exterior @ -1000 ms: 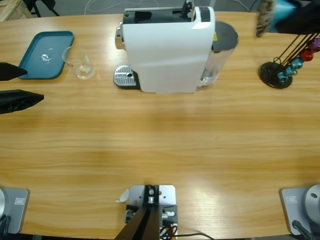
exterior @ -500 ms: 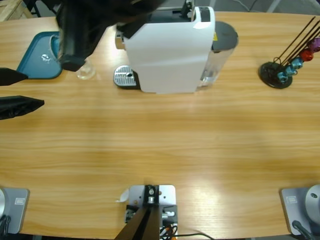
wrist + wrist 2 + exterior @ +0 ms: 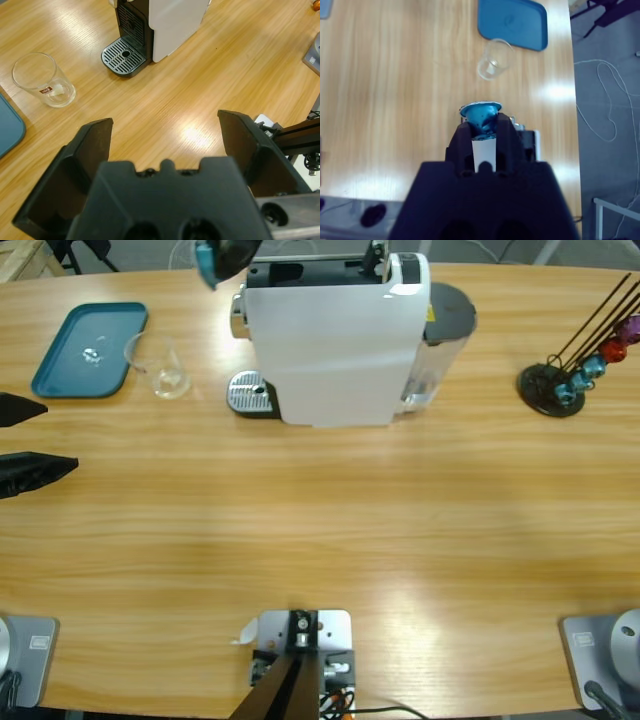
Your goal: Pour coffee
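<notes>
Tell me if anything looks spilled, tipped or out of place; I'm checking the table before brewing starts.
Nothing looks spilled or tipped. The clear drinking glass stands upright and empty beside the teal plastic tray, not on the white coffee machine's round metal drip grate, where a cup would go. The right tool holds a shiny blue coffee capsule.

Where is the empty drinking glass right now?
In the high view the glass stands upright on the table's far left, between the blue tray and the white coffee machine's drip grate.
</notes>
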### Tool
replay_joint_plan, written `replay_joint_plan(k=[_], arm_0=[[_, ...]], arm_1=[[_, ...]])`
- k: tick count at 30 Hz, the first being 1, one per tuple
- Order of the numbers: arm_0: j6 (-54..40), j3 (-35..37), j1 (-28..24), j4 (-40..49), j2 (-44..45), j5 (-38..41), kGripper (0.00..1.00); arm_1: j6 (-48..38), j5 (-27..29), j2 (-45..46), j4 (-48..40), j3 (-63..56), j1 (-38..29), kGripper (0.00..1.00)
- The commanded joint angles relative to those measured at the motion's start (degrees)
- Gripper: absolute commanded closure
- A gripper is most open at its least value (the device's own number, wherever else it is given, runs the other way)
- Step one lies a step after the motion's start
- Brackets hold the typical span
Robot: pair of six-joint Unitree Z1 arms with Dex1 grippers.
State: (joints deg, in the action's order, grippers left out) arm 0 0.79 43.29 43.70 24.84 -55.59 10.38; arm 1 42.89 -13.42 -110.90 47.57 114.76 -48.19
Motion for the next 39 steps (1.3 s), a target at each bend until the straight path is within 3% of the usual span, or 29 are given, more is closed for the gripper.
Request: replay_joint_plan(k=[1,39], arm_0=[[0.4,-2.2,0.6,-0.1,1.3,0.5,0.087],[0.4,-2.5,0.6,0.2,0.2,0.5,0.087]], arm_1=[[1.7,0.5,-3.0,0.9,-0.5,2.6,1.000],[2.4,1.3,-5.5,-2.4,-4.4,8.6,1.000]])
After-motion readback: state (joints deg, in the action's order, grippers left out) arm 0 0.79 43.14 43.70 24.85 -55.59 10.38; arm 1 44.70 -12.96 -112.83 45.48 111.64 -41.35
